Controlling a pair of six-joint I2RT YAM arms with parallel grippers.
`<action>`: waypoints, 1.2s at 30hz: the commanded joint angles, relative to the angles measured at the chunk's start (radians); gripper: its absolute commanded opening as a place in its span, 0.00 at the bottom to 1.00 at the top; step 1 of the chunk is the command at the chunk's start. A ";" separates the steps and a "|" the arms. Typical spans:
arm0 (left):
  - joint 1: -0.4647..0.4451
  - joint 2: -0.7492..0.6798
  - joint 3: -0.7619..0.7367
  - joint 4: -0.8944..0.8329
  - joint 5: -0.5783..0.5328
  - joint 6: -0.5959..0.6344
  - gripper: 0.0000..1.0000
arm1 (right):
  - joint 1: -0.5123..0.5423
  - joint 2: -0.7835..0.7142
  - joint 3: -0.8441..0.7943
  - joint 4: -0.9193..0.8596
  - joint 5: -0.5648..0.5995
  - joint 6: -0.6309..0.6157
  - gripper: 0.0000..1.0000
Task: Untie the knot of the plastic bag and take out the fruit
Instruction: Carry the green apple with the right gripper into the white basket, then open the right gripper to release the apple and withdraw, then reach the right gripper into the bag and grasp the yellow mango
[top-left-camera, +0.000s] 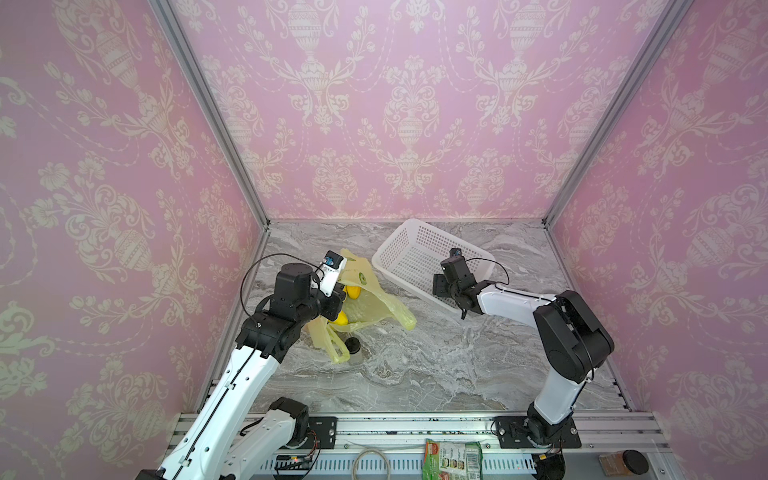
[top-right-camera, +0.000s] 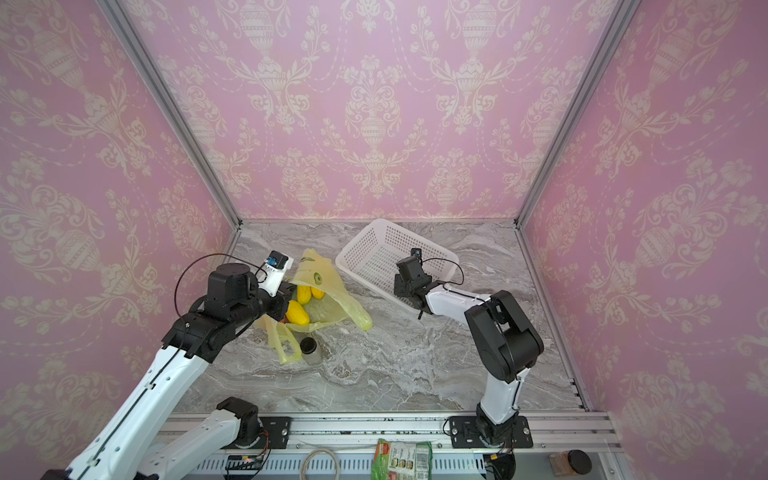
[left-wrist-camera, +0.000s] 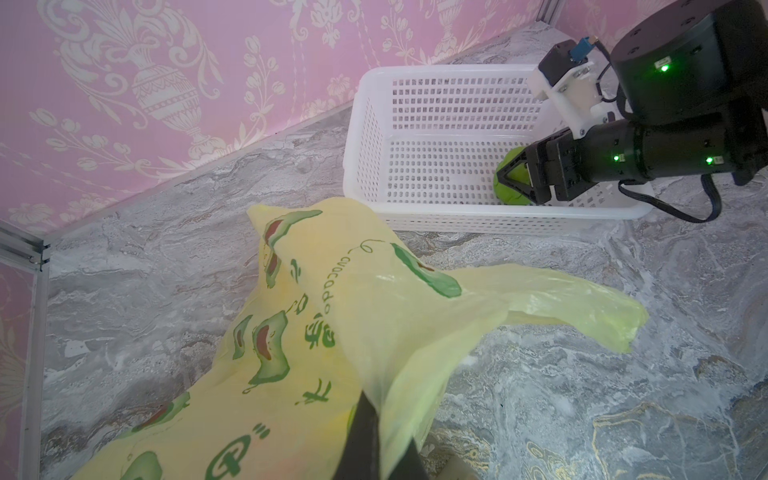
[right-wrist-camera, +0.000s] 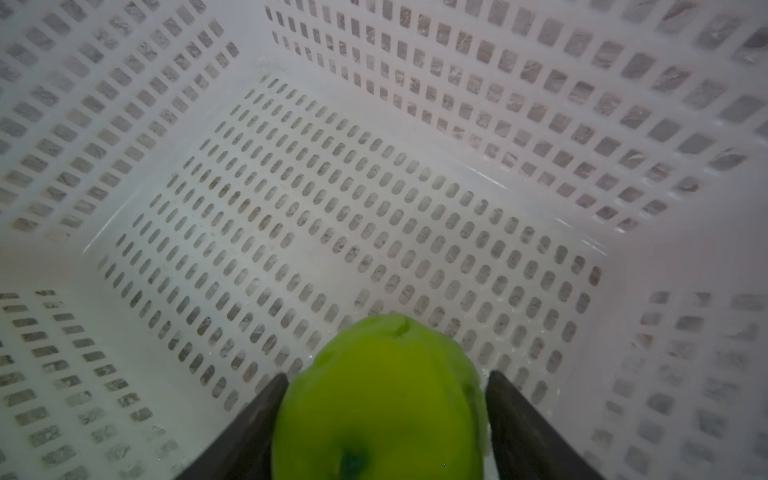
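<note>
3 walls close the cell, far wall (top-left-camera: 407, 104), left wall (top-left-camera: 83, 208) and right wall (top-left-camera: 685, 208), all in pink wallpaper with a cream pattern of urns, flowers and swags. At the 2 far corners stand aluminium posts, left post (top-left-camera: 212, 112) and right post (top-left-camera: 613, 112). The floor is a table (top-left-camera: 436, 374) of grey veined marble, brightest along its far edge. A ribbed aluminium rail (top-left-camera: 415, 428) crosses the near edge; nearer still lie a green packet (top-left-camera: 452, 460), a cable coil (top-left-camera: 371, 463) and a brown jar (top-left-camera: 623, 462) with a black lid. Light is soft and even, shadows faint
</note>
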 joint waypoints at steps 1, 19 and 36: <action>0.010 0.002 -0.010 0.008 0.014 0.007 0.00 | -0.006 -0.033 -0.012 0.032 -0.005 -0.002 0.80; 0.010 0.009 -0.012 0.006 -0.001 0.012 0.00 | 0.348 -0.647 -0.417 0.480 -0.068 -0.354 0.45; 0.009 0.000 -0.007 0.005 0.017 0.002 0.00 | 0.565 -0.120 -0.002 0.284 -0.359 -0.387 0.17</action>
